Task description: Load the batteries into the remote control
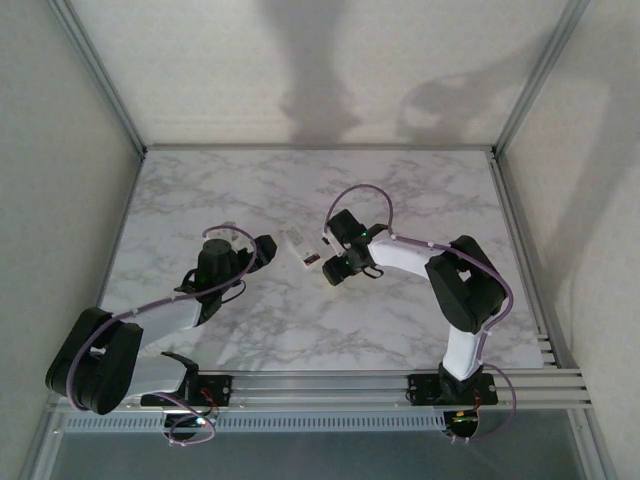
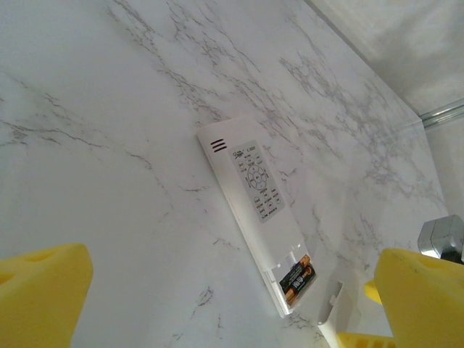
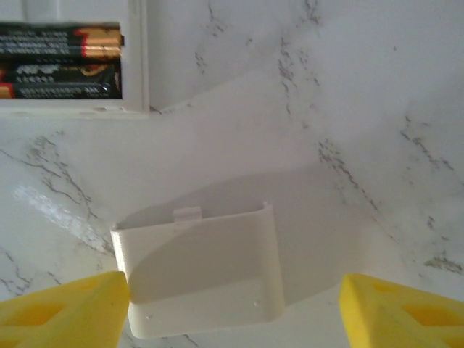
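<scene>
Batteries (image 3: pixel 61 69) are sitting in the remote control's (image 2: pixel 250 210) open bay on the marble counter (image 1: pixel 400 190).
The remote is lying flat mid-counter between the two arms, with both cells resting side by side at one end. The left jaws are standing wide apart, gripping nothing, near the remote. The right jaws are standing apart astride a loose white battery cover (image 3: pixel 199 272) lying just beside the bay, with one yellow pad (image 3: pixel 65 312) close by its edge.
</scene>
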Robot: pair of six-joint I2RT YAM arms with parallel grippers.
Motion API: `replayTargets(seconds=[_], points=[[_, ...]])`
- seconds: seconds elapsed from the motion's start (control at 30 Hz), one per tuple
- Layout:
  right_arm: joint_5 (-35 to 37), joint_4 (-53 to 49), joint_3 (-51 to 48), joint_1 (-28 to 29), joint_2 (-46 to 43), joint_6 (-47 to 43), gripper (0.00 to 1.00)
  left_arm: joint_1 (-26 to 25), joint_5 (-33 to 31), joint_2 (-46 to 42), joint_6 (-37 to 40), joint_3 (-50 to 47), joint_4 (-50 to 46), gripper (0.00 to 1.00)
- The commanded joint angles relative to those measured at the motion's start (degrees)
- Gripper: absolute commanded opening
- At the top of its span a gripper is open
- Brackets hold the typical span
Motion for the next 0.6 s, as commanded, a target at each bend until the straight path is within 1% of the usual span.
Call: replayTargets(seconds=[0.0, 0.17, 0.23, 0.33, 0.47, 0.57], points=[[-4.0, 0.3, -0.8, 0.3, 1.8, 0.0, 0.77, 0.6, 0.8, -0.5, 0.3, -0.5, 0.5, 1.00], [-5.2, 0.2, -2.5, 1.5, 1.1, 1.8, 0.77, 0.6, 0.8, -0.4, 0.2, -0.4, 0.5, 0.99], [-4.8, 0.1, -3.3, 3.8, 0.3, 2.7, 0.76, 0.7, 0.8, -0.4, 0.2, -0.4, 0.5, 1.00], [-2.0, -0.2, -4.1, 5.7, -0.7, 3.1, 0.76, 0.6, 1.0, -0.4, 0.1, -0.4, 0.6, 1.00], [3.3, -1.4, -4.2, 7.8, -0.6, 2.8, 0.76, 0.6, 1.1, -0.5, 0.0, -0.5, 0.7, 1.00], [5.3, -1.6, -4.6, 8.0, -0.4, 2.7, 0.73, 0.7, 1.1, -0.5, 0.0, -0.4, 0.6, 1.00]])
